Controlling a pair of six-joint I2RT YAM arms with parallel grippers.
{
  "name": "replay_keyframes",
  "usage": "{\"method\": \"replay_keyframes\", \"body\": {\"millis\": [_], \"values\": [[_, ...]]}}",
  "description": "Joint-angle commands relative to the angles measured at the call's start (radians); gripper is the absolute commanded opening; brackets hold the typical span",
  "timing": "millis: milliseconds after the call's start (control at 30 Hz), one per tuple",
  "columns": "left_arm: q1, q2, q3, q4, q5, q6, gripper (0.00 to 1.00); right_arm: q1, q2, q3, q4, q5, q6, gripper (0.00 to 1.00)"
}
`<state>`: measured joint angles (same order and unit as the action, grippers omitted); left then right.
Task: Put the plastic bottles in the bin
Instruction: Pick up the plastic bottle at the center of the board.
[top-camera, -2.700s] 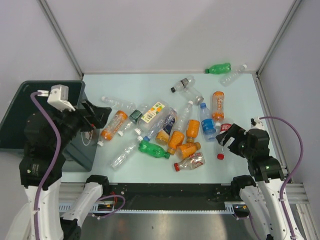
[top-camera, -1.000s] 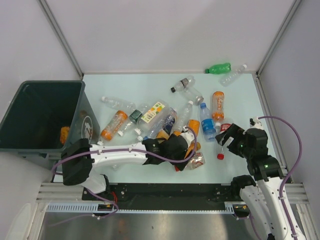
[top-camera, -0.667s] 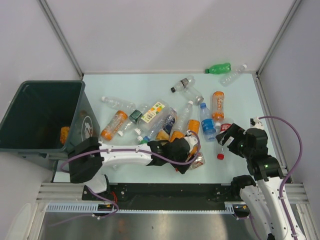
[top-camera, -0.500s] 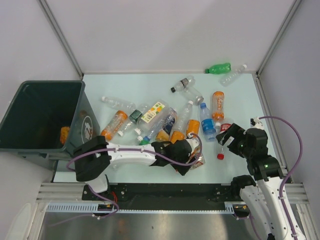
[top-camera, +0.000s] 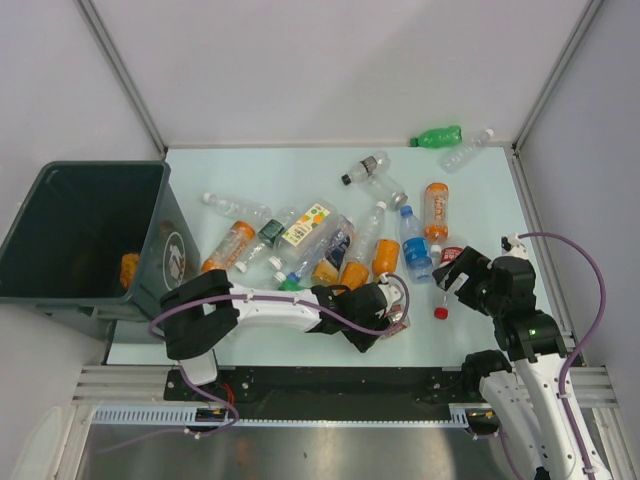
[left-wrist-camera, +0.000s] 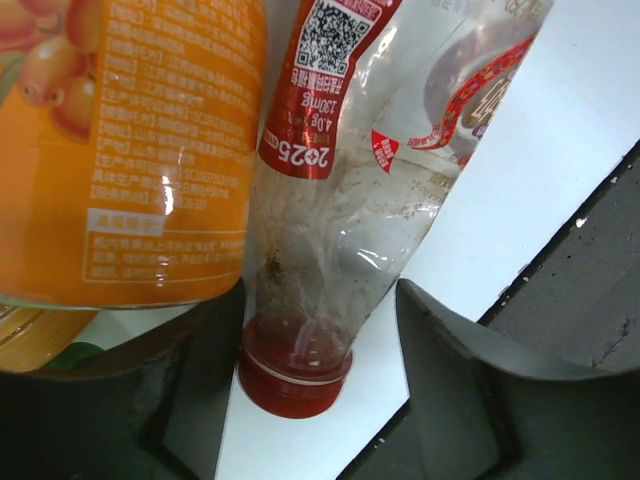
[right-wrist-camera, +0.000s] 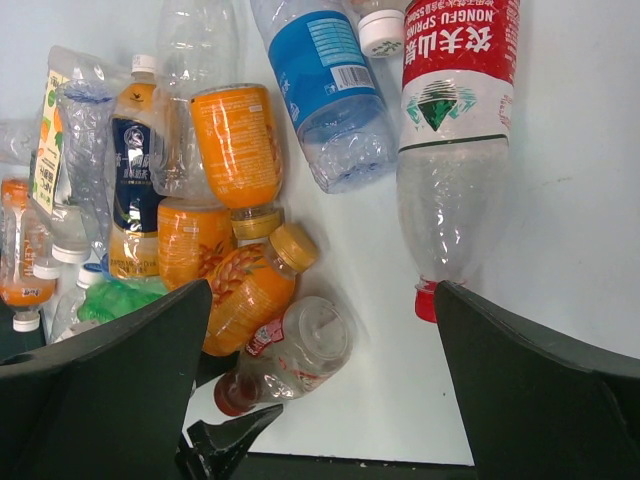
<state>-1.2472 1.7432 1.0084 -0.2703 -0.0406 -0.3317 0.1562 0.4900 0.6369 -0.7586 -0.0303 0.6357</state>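
Several plastic bottles (top-camera: 340, 250) lie in a loose pile on the pale table. My left gripper (top-camera: 386, 314) reaches low across the near edge to a crushed clear bottle with a red cap (left-wrist-camera: 340, 220). In the left wrist view the left gripper (left-wrist-camera: 305, 335) straddles that bottle's neck: one finger is at the cap, the other stands apart from it. An orange bottle (left-wrist-camera: 130, 150) lies against the clear bottle. My right gripper (right-wrist-camera: 322, 290) hovers wide open over the pile's right side, beside a red-labelled clear bottle (right-wrist-camera: 455, 120). The bin (top-camera: 100, 166) stands at the left.
An orange bottle (top-camera: 128, 268) lies inside the bin. A green bottle (top-camera: 436, 136) and a clear bottle (top-camera: 466, 149) lie at the far right corner. Grey walls close in the table, and the black rail (top-camera: 330, 380) runs along the near edge.
My left arm has swung from the bin across to the pile and lowered to the red-capped clear bottle, its jaws narrowing around the neck. The right arm has not moved.
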Motion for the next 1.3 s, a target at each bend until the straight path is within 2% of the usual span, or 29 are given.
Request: {"method": "replay_keyframes", "body": {"millis": [0, 200, 300, 333, 400, 433, 500, 800, 900, 1100, 1267], "values": [[-0.011, 0.009, 0.03, 0.01, 0.024, 0.01, 0.62, 0.003, -0.005, 0.004, 0.013, 0.017, 0.005, 0.99], [-0.034, 0.004, 0.042, -0.018, -0.004, 0.016, 0.46, 0.003, -0.01, 0.004, 0.01, 0.018, 0.009, 0.98], [-0.06, -0.014, 0.058, -0.043, -0.034, 0.034, 0.33, 0.003, -0.016, 0.004, 0.008, 0.02, 0.01, 0.98], [-0.067, -0.019, 0.062, -0.049, -0.042, 0.037, 0.25, 0.003, -0.018, 0.004, 0.007, 0.021, 0.012, 0.98], [-0.09, -0.039, 0.079, -0.064, -0.062, 0.045, 0.18, 0.003, -0.022, 0.004, 0.005, 0.023, 0.012, 0.98], [-0.098, -0.045, 0.087, -0.073, -0.068, 0.045, 0.08, 0.003, -0.022, 0.004, 0.005, 0.023, 0.013, 0.98], [-0.113, -0.068, 0.102, -0.087, -0.079, 0.045, 0.0, 0.003, -0.024, 0.004, 0.005, 0.024, 0.015, 0.98], [-0.144, -0.195, 0.165, -0.185, -0.174, 0.007, 0.0, 0.003, -0.041, 0.004, -0.001, 0.023, 0.016, 0.98], [-0.144, -0.235, 0.194, -0.248, -0.254, 0.0, 0.0, 0.003, -0.044, 0.003, -0.001, 0.024, 0.016, 0.99], [-0.136, -0.332, 0.314, -0.459, -0.513, -0.003, 0.0, 0.003, -0.047, 0.004, 0.002, 0.023, 0.016, 0.98], [-0.083, -0.442, 0.43, -0.598, -0.7, -0.013, 0.0, 0.003, -0.048, 0.004, 0.004, 0.029, 0.015, 0.98]]}}
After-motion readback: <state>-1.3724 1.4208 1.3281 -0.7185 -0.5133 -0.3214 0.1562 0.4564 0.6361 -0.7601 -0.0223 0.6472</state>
